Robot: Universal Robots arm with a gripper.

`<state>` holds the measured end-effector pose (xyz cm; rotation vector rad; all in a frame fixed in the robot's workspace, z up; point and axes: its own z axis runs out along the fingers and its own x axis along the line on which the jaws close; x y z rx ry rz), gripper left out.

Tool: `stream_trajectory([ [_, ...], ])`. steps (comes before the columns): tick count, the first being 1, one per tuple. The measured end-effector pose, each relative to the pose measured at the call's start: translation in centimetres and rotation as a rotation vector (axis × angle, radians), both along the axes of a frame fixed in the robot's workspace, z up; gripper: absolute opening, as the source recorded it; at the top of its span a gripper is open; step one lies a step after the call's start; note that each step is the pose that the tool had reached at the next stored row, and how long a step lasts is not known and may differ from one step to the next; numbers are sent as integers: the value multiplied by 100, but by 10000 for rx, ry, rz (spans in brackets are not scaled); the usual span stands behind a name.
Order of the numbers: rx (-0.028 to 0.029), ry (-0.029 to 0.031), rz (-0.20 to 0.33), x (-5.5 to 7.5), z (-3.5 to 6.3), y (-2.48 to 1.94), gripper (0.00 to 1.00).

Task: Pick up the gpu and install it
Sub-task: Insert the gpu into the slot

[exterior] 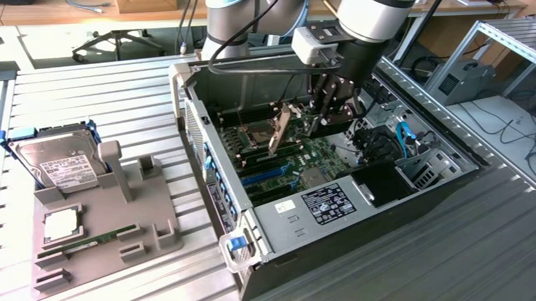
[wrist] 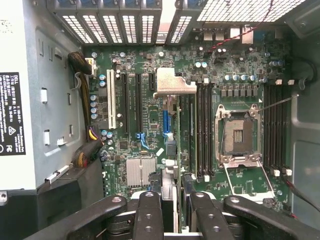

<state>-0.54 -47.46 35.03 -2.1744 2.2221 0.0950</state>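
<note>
Gripper (exterior: 322,116) is closed on the gpu (exterior: 283,128), holding it above the motherboard (exterior: 314,160) inside the computer case (exterior: 377,238), not yet seated.

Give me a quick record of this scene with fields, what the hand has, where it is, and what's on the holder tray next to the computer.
hand: shut on the gpu, above the open computer case
gpu: held edge-on over the motherboard, silver bracket toward the case's rear slots; not seated
cpu socket: open, empty
grey holder tray: at the exterior view's left of the case
hard drive: upright in the tray
memory stick: lying in a tray slot
</note>
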Motion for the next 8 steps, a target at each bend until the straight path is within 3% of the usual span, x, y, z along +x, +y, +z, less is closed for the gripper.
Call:
stream_trajectory([
  [8,0,0,0,-1,-12,-19,27],
])
